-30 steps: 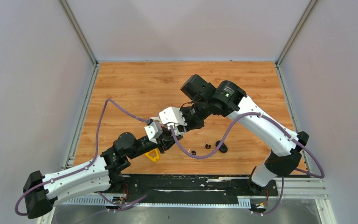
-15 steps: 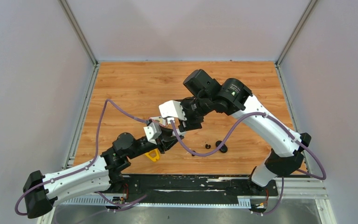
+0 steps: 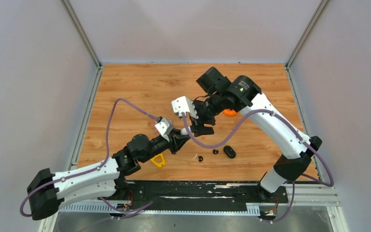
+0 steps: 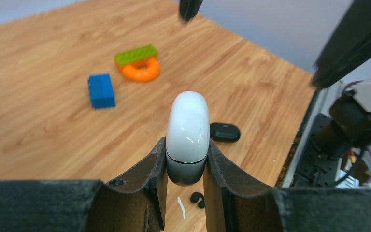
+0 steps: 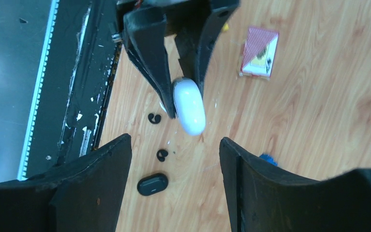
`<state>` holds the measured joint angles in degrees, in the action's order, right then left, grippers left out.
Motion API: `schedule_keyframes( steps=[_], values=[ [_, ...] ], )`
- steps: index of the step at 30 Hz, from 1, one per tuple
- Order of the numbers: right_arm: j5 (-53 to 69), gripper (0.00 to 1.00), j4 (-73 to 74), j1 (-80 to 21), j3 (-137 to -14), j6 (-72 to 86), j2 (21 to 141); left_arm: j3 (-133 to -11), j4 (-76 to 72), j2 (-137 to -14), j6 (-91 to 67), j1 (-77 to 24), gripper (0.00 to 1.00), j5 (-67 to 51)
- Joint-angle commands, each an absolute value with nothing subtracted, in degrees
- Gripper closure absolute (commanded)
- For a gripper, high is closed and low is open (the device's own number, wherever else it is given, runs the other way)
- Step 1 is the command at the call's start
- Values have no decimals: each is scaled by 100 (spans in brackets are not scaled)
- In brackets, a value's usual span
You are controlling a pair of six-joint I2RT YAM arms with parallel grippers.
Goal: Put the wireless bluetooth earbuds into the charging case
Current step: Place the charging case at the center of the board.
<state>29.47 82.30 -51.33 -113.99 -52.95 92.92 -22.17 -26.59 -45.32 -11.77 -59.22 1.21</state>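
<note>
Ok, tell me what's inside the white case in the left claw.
Nothing shows: the white case, clamped in the left claw, is closed along its seam, so its inside is hidden.

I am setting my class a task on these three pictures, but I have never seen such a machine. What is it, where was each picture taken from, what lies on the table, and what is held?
It is two robot arms bolted at the near edge of a table. One picture looks down from above; the other two come from a camera on each wrist. The left gripper is shut on a white charging case. The right gripper hovers open, facing it. On the table lie a black case, two black earbuds, a blue block, a green block, an orange ring and a red box.
</note>
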Motion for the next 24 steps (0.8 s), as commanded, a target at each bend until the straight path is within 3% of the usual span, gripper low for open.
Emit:
schedule_keyframes(
  steps=[1, 6, 10, 17, 24],
  values=[
    [3686, 34, 8154, -4126, -11130, -4985, 9002, -2741, -2349, -5655, -2214, -5934, 100, 986],
    [4171, 37, 7908, -2801, -9918, -5108, 8663, -3210, -2447, -6888, -3248, -5925, 100, 1157],
    [4077, 41, 7533, -2083, -8533, -5089, 8434, -3749, -2336, -7903, -3920, -5886, 92, 976],
    [2707, 42, 5902, -1846, -6479, -3852, 7678, -3922, -2705, -8787, -4969, -5789, 82, 648],
    [2207, 38, 5064, -1853, -5345, -3358, 7378, -3905, -2372, -9080, -5723, -5608, 73, 744]
  ],
)
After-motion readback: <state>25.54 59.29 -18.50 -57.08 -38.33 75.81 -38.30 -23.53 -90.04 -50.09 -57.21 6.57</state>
